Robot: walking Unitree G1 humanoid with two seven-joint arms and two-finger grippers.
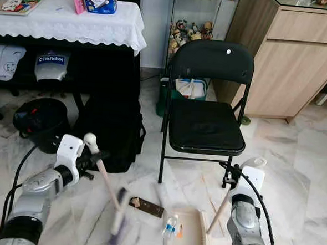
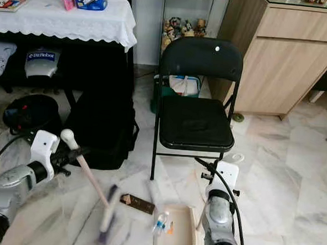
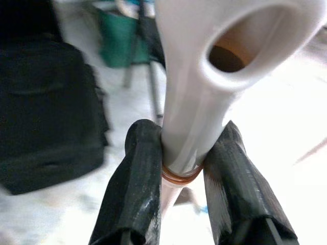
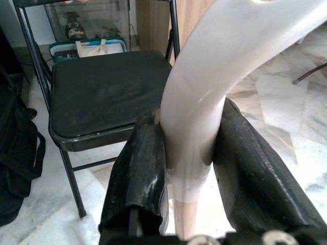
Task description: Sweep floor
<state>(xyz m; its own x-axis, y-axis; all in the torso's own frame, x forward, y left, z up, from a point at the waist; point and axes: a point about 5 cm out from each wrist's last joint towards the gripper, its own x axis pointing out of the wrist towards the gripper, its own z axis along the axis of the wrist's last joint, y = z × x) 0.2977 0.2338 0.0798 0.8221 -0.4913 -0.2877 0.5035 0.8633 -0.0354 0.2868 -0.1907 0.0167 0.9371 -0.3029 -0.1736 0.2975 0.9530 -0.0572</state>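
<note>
My left gripper [image 1: 94, 158] is shut on the top of a pale broom handle [image 1: 103, 174], and its black fingers [image 3: 135, 168] clamp the white grip. The broom head [image 1: 118, 222] is blurred, low on the marble floor. My right gripper [image 1: 235, 177] is shut on the white handle [image 4: 204, 87] of a beige dustpan [image 1: 190, 238], which rests on the floor between my arms. A small clear bottle [image 1: 170, 227] and an orange scrap [image 1: 179, 231] lie at the pan's left edge. A brown wrapper [image 1: 146, 206] lies on the floor between the broom head and the pan.
A black folding chair [image 1: 206, 125] stands just ahead, with a green basket [image 1: 190, 88] behind it. A black bag [image 1: 110, 130] and a black bucket [image 1: 38, 120] sit in front of the cloth-covered table [image 1: 64, 22] on the left. A wooden cabinet [image 1: 300, 64] is at the right.
</note>
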